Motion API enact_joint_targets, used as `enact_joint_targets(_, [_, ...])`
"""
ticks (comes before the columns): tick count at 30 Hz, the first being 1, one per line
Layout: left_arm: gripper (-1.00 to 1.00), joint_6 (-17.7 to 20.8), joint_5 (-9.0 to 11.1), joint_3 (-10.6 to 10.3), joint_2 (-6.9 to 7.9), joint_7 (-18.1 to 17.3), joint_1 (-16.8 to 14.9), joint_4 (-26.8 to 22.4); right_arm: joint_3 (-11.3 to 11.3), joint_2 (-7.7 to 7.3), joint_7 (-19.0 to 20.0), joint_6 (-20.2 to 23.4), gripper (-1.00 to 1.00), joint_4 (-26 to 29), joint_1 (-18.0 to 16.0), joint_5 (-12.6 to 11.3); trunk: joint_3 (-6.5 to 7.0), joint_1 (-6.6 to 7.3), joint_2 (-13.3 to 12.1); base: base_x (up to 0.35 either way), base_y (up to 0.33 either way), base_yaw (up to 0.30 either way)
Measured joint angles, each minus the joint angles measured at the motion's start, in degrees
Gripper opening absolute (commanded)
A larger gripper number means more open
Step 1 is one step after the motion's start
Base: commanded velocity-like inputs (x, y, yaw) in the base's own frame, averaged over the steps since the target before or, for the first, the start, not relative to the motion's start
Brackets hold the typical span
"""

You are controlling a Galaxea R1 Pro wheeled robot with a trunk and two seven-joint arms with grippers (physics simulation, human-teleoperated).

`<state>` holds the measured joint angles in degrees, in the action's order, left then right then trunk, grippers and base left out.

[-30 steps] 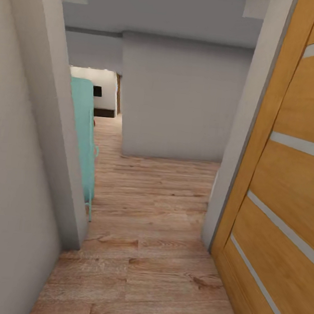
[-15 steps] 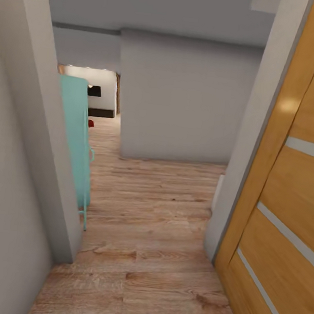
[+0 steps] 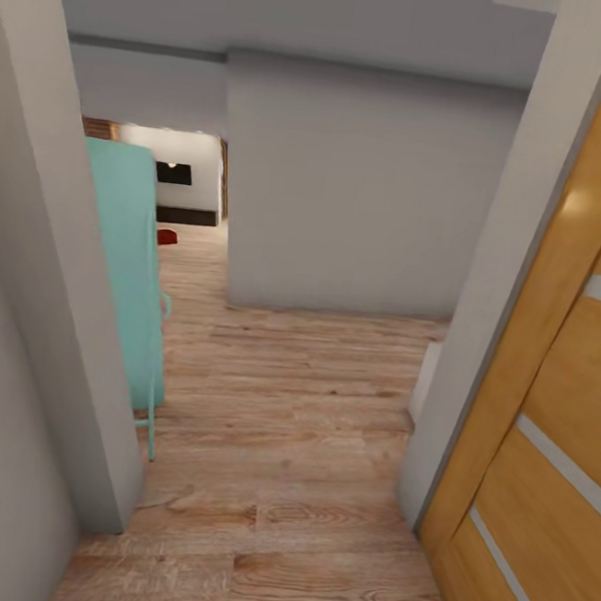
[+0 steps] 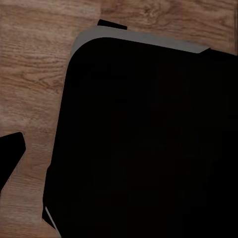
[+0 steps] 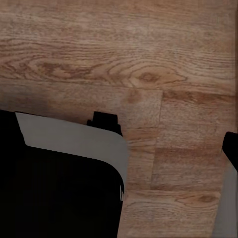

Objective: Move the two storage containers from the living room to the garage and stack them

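Head view: robot in a doorway facing a hallway with a light wood-plank floor. On the right side of the frame, an open wooden door with pale horizontal strips, hinged against a grey door frame. On the left side, a grey wall edge, and just behind it a tall turquoise cabinet on thin legs, standing on the planks. Straight ahead, a plain grey wall block closes the hallway; a passage runs along its left side toward a brighter room with a white wall and a dark rectangular opening set in it. A small orange-red shape lies on the floor at the far end of that passage, half hidden behind the cabinet; too small to say whether it is one of the storage containers. Left wrist view: a large black body with a grey rounded rim, apparently part of the robot itself, over wood planks; a dark tip at the picture's edge may be a finger of the left gripper, cannot tell whether that gripper is spread or pressed together. Right wrist view: the same kind of black body with a grey rim below the camera, planks beyond; a dark sliver at the edge, right gripper state likewise cannot be told. Nothing seen between the fingers of either gripper.
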<state>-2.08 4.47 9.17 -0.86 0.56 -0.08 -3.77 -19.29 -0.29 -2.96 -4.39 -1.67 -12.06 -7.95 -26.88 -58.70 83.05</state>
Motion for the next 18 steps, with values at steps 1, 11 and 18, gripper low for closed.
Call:
enact_joint_targets(1, [1.00, 0.0, 0.0, 0.0, 0.00, 0.0, 0.0, 0.0, 0.0, 0.00, 0.0, 0.0, 1.00, 0.0, 0.0, 0.0, 0.00, 0.00, 0.0, 0.323, 0.000, 0.000])
enact_joint_targets(11, [1.00, -0.1, 0.0, 0.0, 0.00, 0.0, 0.0, 0.0, 0.0, 0.00, 0.0, 0.0, 1.00, 0.0, 0.0, 0.0, 0.00, 0.00, 0.0, 0.323, 0.000, 0.000])
enact_joint_targets(18, [1.00, 0.0, 0.0, 0.0, 0.00, 0.0, 0.0, 0.0, 0.0, 0.00, 0.0, 0.0, 1.00, 0.0, 0.0, 0.0, 0.00, 0.00, 0.0, 0.323, 0.000, 0.000])
